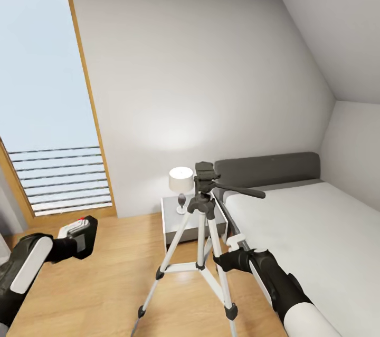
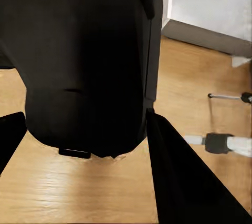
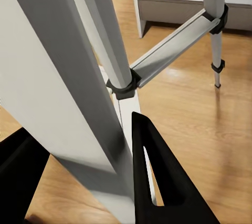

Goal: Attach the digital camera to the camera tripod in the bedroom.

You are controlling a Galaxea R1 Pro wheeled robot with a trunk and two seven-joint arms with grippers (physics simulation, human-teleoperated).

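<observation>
Camera in the left tool, tripod steadied by the right, mount not yet made.

The left tool point(image 1: 79, 237) is clenched on the digital camera point(image 1: 78, 231), held low and well to the left of the camera tripod point(image 1: 198, 252), which stands on the bedroom's wood floor point(image 1: 105, 284) just in front of the bedside table point(image 1: 171, 215) and beside the bed point(image 1: 306, 231). The right tool point(image 1: 224, 259) grips one tripod leg, seemingly to keep it from tipping while the camera is brought to the black head point(image 1: 205, 176). The left wrist view shows the camera's dark body point(image 2: 84, 66) between the fingers point(image 2: 178, 176); the right wrist view shows the leg point(image 3: 73, 103) passing between the fingers point(image 3: 157, 182), a contact the head view leaves hard to judge.
</observation>
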